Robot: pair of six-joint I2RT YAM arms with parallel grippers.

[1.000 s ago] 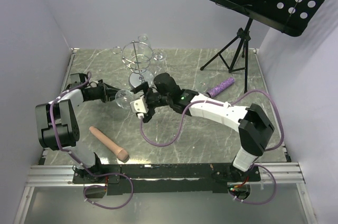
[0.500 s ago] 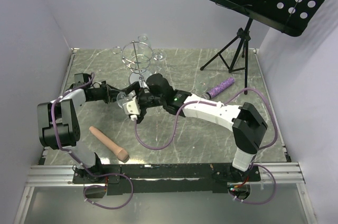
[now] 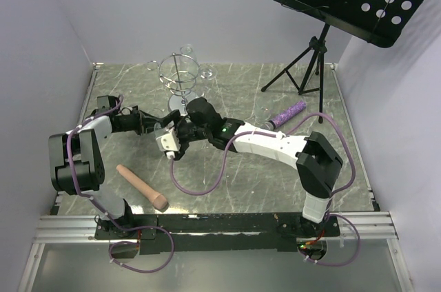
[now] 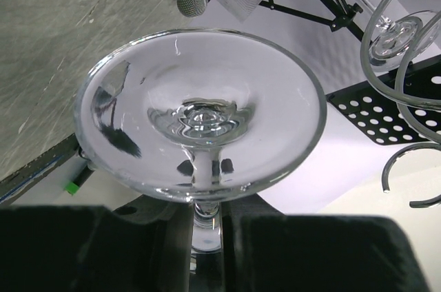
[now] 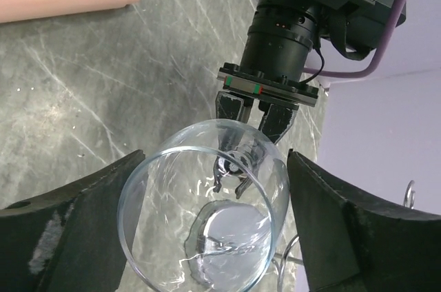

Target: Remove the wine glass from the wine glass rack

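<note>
The left end effector [image 3: 154,127] was pinched shut on the stem of the wine glass [image 4: 200,113], which it held off the wine glass rack [image 3: 180,76] and above the counter [image 3: 248,185], just in front of the rack's round base. A second before, the right end effector [image 3: 170,130] had been further to the right, with the glass clear of it. By this moment the right arm had swung leftwards, and the bowl lay between its fingers [image 5: 76,223]. They were spread wide, one on each side of the rim. Whether they touched the glass could not be told. The left arm had hardly shifted. Two other glasses [image 3: 207,71] had stayed on the rack's loops. The pink rolling pin [image 3: 141,187] and the purple microphone [image 3: 289,111] lay where they had been.
</note>
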